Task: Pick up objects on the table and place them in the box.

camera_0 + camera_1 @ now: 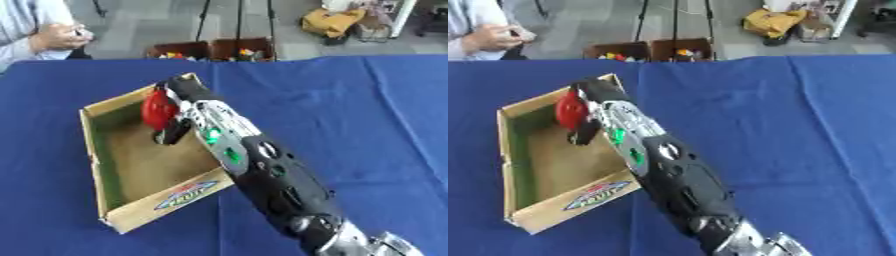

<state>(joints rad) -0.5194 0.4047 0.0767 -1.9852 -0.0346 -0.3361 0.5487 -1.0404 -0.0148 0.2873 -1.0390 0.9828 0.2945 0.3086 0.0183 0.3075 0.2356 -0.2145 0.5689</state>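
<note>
One red object (158,109) sits in your right hand (175,112), fingers curled about it, held above the far inner corner of the cardboard box (166,202) at upper left of centre, so I judge you carried it there to drop it onto the bare floor beneath; the far and right walls stand just beside the hand, so open downward. Blue table (350,110) lies bare to the right for drawing back; your left hand shows nowhere.

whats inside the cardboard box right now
Inside the cardboard box, the right hand holds a red object at the far end. The visible floor is bare; the arm covers the right wall.
</note>
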